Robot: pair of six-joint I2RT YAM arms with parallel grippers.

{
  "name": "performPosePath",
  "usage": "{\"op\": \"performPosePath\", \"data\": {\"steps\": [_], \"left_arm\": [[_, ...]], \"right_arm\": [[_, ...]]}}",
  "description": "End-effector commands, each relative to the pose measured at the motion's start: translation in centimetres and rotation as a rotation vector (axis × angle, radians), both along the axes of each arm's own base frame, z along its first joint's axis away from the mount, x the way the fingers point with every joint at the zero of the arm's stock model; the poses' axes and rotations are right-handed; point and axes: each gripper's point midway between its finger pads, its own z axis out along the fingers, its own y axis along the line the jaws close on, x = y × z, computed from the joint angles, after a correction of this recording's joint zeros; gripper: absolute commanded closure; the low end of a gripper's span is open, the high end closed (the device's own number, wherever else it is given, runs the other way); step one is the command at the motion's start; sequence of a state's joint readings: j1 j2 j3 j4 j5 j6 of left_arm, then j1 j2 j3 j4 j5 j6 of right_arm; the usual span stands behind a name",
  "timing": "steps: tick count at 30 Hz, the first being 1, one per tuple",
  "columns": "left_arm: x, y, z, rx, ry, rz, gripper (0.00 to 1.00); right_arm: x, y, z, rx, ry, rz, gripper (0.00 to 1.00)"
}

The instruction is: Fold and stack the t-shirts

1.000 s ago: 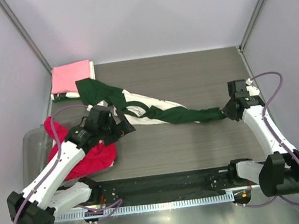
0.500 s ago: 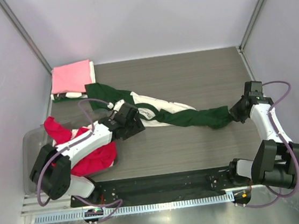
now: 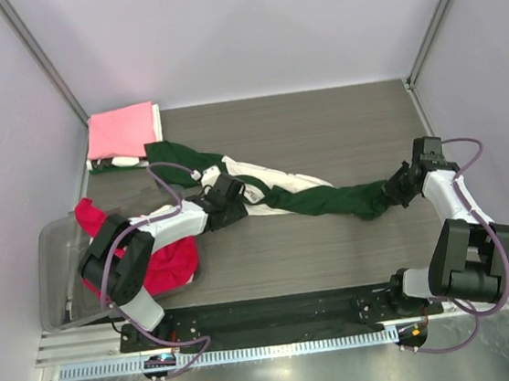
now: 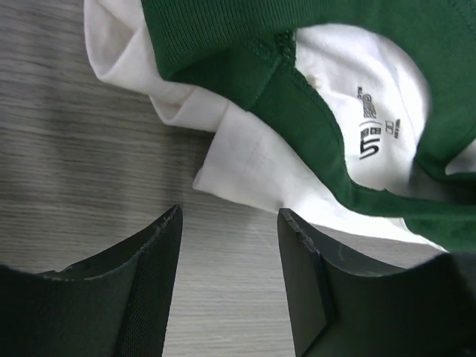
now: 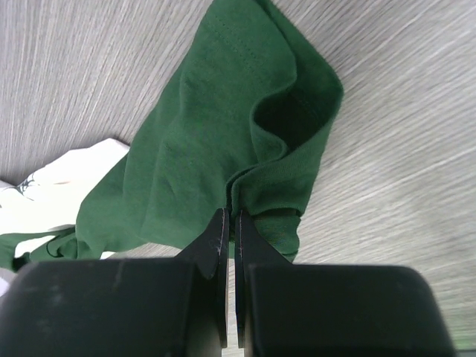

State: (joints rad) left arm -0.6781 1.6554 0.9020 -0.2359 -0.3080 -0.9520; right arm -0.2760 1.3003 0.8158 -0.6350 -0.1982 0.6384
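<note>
R gripper [image 3: 393, 191], at the right of the top view, is pinched tight on the end of the green tee [image 3: 329, 202]. The wrist cam shows its fingers pressed together w/ a fold of hem between them. I hold that end as an anchor, so the cloth runs like a twisted rope across the centre toward the upper left.

L gripper [image 4: 229, 216] sits low over the table [image 3: 321, 128], jaws spread, nothing in them, just short of where the tee's white inside [image 4: 253, 163] shows thru the green neck opening. My reason for parking it there: the tee looks twisted, and I need a grip on it to spread it out before any folding.

Pink tee [image 3: 121, 130] lies folded flat in the upper left corner, prob the stack spot. Red tee [image 3: 166, 265] is heaped at lower left, partly in the bin [image 3: 50, 269], not yet folded.
</note>
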Motion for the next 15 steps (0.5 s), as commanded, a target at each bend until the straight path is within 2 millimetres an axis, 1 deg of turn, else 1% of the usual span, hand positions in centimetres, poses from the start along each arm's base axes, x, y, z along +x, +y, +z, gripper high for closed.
{"op": "performPosePath", "data": {"steps": [1,2,4,6,8,9,10,13,15], "left_arm": [[1.9,0.7,0.5,0.029,-0.083,0.034,0.45],[1.8,1.1,0.3,0.036,-0.093,0.037,0.45],[2.2,1.1,0.6,0.03,-0.121,0.036,0.45],[2.4,1.4,0.2,0.038,-0.122,0.04,0.47],[2.7,1.2,0.1,0.035,-0.13,0.036,0.5],[2.7,1.0,-0.2,0.031,-0.126,0.028,0.53],[2.7,1.0,-0.4,0.029,-0.122,0.025,0.64],[2.9,0.0,-0.9,-0.001,-0.121,-0.004,0.74],[2.9,-0.4,-0.9,-0.014,-0.119,-0.016,0.83]], "right_arm": [[1.2,0.7,0.6,0.033,-0.044,0.041,0.99],[1.2,0.8,0.6,0.035,-0.045,0.045,0.99],[1.2,1.0,0.4,0.039,-0.039,0.055,0.99],[1.2,1.0,0.3,0.04,-0.036,0.055,0.99],[1.3,1.1,0.2,0.042,-0.035,0.06,0.99],[1.3,1.1,0.1,0.043,-0.034,0.062,0.99],[1.4,1.1,0.2,0.044,-0.036,0.063,0.99],[1.4,1.1,0.1,0.044,-0.033,0.066,0.99],[1.4,1.1,0.0,0.042,-0.03,0.066,0.99]]}}
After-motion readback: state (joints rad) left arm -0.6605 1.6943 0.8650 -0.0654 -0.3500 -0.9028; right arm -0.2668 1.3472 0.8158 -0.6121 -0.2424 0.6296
